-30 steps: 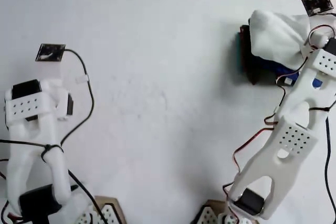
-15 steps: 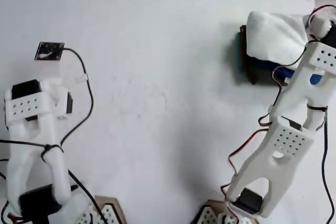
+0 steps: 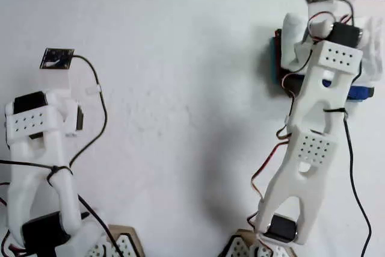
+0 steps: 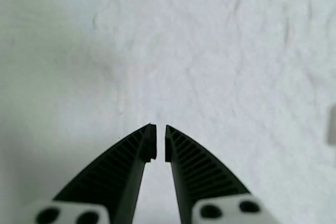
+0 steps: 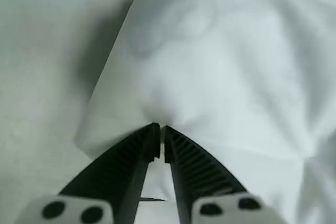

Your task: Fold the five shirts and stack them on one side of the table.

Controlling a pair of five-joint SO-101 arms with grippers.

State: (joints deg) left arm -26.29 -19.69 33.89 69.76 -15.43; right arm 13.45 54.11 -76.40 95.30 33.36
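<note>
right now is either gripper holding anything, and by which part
The right gripper is shut on the white shirt, pinching a small pucker of its top layer at the fingertips. The left gripper is shut on nothing, over the table.

Two arms: left arm, right arm; two tools: left tool, right tool; one bench; one pile of shirts, four layers countable by colour: one white shirt on top, one blue shirt, one dark red shirt, one teal shirt; any more in the pile I can't tell.
</note>
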